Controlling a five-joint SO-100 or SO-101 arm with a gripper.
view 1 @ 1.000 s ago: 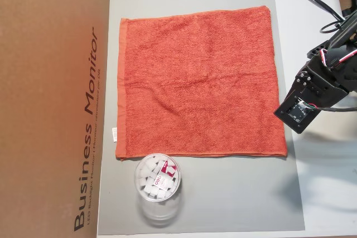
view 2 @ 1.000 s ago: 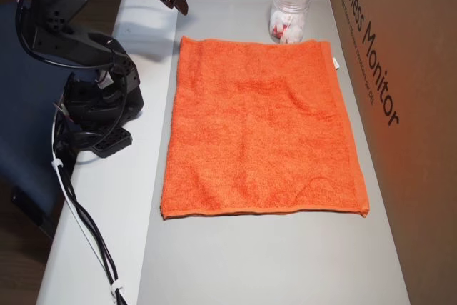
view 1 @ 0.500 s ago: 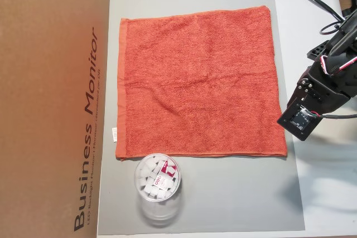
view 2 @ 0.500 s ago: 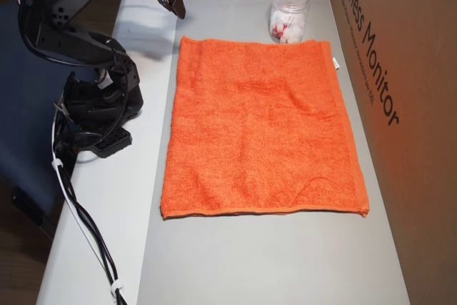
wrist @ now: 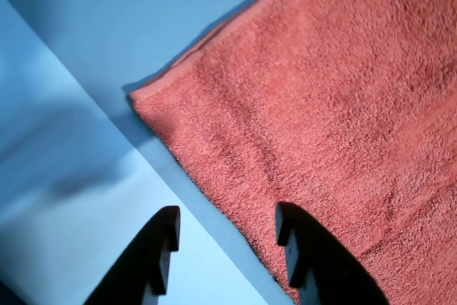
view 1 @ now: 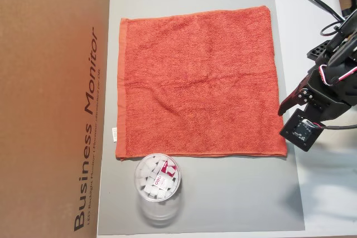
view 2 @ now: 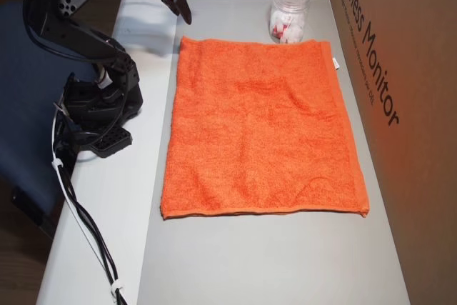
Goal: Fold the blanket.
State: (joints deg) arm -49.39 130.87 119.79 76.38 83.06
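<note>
the blanket (view 1: 198, 82) is spread flat and folded once on a grey mat (view 1: 223, 193) on the bench (view 2: 107, 198), as shown in both overhead views. a small white tag (view 1: 114, 134) is seen at the hem nearest a brown carton (view 1: 50, 104), which lies along one side of the mat. a clear cup (view 1: 158, 181) holding white pieces stands just beside the blanket's edge, near the tagged corner.

the end effector (wrist: 225, 230) is seen in the wrist view with its two dark fingers (wrist: 161, 248) parted by a moderate gap, and nothing is held between them. one finger is placed over the blanket's edge and the other over the bare surface beside it, close to a blanket corner (wrist: 139, 98); whether the cloth is touched cannot be told from this view. in an overhead view the end effector (view 2: 178, 5) is seen at the top, over the mat just beyond the blanket's corner on the side away from the carton, and appears raised above the surface. in the other overhead view only the arm (view 1: 326, 93), its wrist and one finger are clearly made out, at the blanket's right edge near the lower corner.

the arm's base (view 2: 100, 116) is set on the bench well beside the mat, with cables (view 2: 78, 212) trailing from it.
</note>
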